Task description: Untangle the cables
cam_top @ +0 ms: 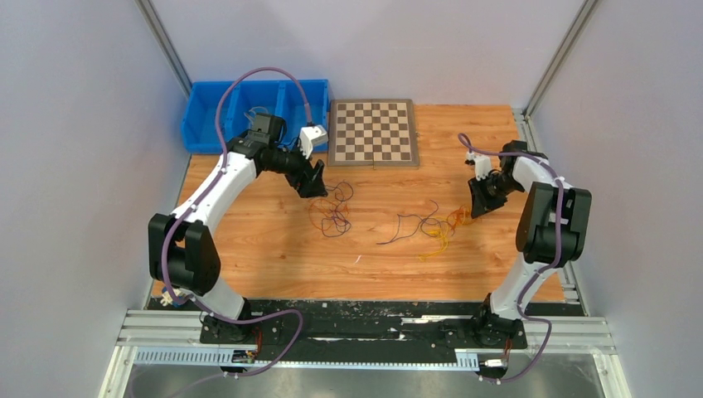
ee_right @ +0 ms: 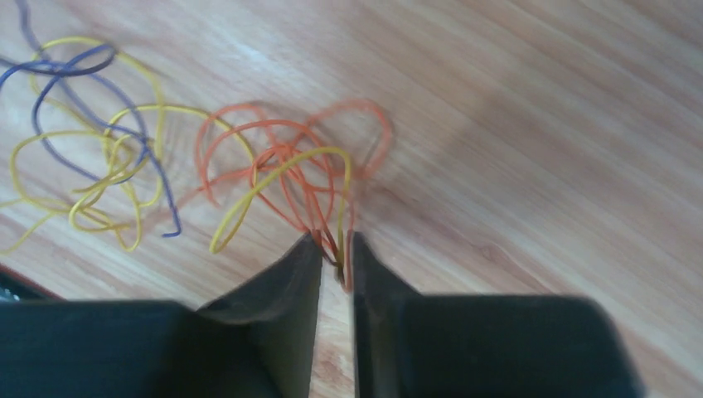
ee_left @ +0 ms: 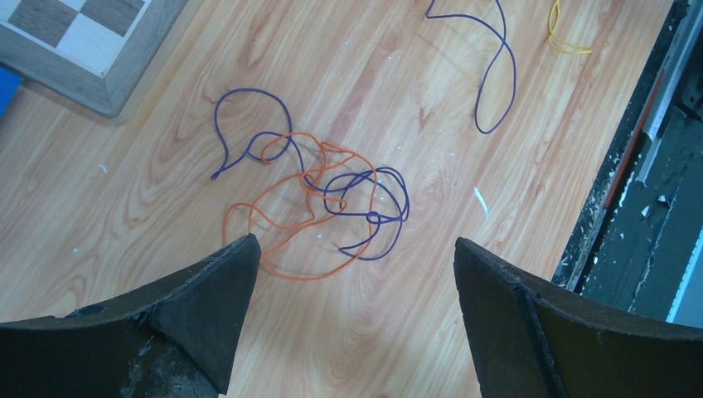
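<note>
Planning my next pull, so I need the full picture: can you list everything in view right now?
left tangle: one, orange and purple, centre-left
right tangle: one, yellow, orange and purple, centre-right
chessboard: one, brown and cream, far edge
bin: one, blue, far left corner
table: one, wood-grain
left gripper: open, above left tangle
right gripper: pinching orange and yellow strands of right tangle

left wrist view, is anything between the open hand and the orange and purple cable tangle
Nothing visible does. The left hand is open over the wooden table, and the orange and purple tangle lies just ahead of its fingers with no other object between. The chessboard sits off to one side, out of that path.
</note>
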`<state>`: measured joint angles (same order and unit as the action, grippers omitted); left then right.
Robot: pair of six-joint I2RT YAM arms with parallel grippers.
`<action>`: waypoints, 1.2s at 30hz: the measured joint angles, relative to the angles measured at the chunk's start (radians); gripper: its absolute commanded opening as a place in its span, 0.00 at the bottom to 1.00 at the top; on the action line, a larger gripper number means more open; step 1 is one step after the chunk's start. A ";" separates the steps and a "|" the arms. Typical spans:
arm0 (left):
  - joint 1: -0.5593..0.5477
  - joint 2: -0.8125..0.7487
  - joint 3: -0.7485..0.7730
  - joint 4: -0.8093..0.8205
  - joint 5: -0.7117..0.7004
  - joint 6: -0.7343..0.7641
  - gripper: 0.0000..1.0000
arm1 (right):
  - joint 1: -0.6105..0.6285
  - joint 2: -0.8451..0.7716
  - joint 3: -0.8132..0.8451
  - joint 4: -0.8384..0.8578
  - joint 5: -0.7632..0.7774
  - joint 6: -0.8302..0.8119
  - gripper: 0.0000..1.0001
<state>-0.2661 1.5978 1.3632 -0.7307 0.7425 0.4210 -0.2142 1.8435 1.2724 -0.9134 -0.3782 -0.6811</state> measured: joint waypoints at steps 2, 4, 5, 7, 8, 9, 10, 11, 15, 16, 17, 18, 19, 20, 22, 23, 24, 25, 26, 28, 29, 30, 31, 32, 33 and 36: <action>0.000 -0.010 0.000 -0.002 -0.005 0.002 0.95 | 0.013 0.001 0.001 -0.016 -0.026 -0.002 0.00; 0.004 -0.018 0.000 -0.002 -0.007 0.000 0.95 | 0.024 0.000 0.021 -0.043 -0.073 -0.003 0.00; 0.008 -0.020 0.000 -0.002 -0.004 -0.003 0.95 | 0.031 -0.003 0.042 -0.060 -0.111 -0.001 0.00; 0.021 -0.023 0.001 0.002 0.014 -0.017 0.95 | 0.043 -0.028 0.085 -0.088 -0.183 -0.002 0.00; 0.034 -0.023 0.005 0.003 0.028 -0.029 0.95 | 0.053 -0.051 0.114 -0.103 -0.225 -0.001 0.00; 0.050 -0.023 0.012 0.006 0.047 -0.041 0.95 | 0.066 -0.081 0.146 -0.116 -0.267 0.002 0.00; 0.068 -0.023 0.023 0.011 0.064 -0.055 0.95 | 0.086 -0.120 0.182 -0.123 -0.312 0.008 0.00; 0.084 -0.023 0.039 0.018 0.082 -0.068 0.95 | 0.107 -0.156 0.210 -0.126 -0.347 0.011 0.00; 0.117 -0.041 0.099 0.087 0.153 -0.106 0.95 | 0.218 -0.305 0.309 -0.126 -0.483 0.053 0.00; 0.116 -0.051 0.106 0.108 0.169 -0.114 0.95 | 0.243 -0.329 0.322 -0.126 -0.509 0.063 0.00; 0.109 -0.061 0.112 0.128 0.184 -0.123 0.95 | 0.269 -0.351 0.330 -0.124 -0.536 0.078 0.00; 0.098 -0.073 0.119 0.145 0.199 -0.129 0.95 | 0.286 -0.366 0.334 -0.122 -0.557 0.089 0.00; 0.083 -0.085 0.128 0.164 0.214 -0.132 0.95 | 0.302 -0.379 0.335 -0.121 -0.577 0.103 0.00; 0.062 -0.095 0.137 0.183 0.229 -0.137 0.95 | 0.312 -0.387 0.335 -0.120 -0.593 0.116 0.00; 0.024 -0.112 0.144 0.224 0.250 -0.146 0.94 | 0.328 -0.391 0.335 -0.114 -0.618 0.139 0.00; 0.001 -0.121 0.144 0.250 0.260 -0.153 0.94 | 0.338 -0.391 0.334 -0.109 -0.624 0.150 0.00; -0.023 -0.129 0.143 0.272 0.269 -0.159 0.94 | 0.348 -0.391 0.330 -0.103 -0.629 0.158 0.00; -0.047 -0.135 0.141 0.298 0.272 -0.167 0.94 | 0.358 -0.391 0.328 -0.098 -0.634 0.165 0.00; -0.070 -0.142 0.137 0.321 0.273 -0.172 0.94 | 0.365 -0.391 0.327 -0.095 -0.637 0.167 0.00; -0.120 -0.153 0.124 0.367 0.267 -0.176 0.94 | 0.392 -0.392 0.319 -0.080 -0.644 0.176 0.00; -0.153 -0.158 0.114 0.396 0.260 -0.176 0.94 | 0.406 -0.392 0.315 -0.076 -0.646 0.180 0.00; -0.183 -0.159 0.107 0.416 0.250 -0.176 0.94 | 0.418 -0.392 0.312 -0.072 -0.648 0.183 0.00; -0.207 -0.159 0.102 0.431 0.242 -0.172 0.94 | 0.430 -0.392 0.312 -0.071 -0.649 0.184 0.00; -0.237 -0.158 0.097 0.444 0.231 -0.169 0.93 | 0.441 -0.392 0.312 -0.068 -0.651 0.187 0.00; -0.255 -0.156 0.094 0.448 0.224 -0.164 0.92 | 0.453 -0.393 0.312 -0.065 -0.653 0.192 0.00; -0.316 -0.140 0.092 0.463 0.201 -0.133 0.81 | 0.483 -0.396 0.312 -0.054 -0.655 0.202 0.00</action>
<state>-0.5823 1.4578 1.4551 -0.2672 0.9432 0.2882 0.2691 1.4475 1.5841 -0.9676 -1.0328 -0.4789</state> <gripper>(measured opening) 0.895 0.010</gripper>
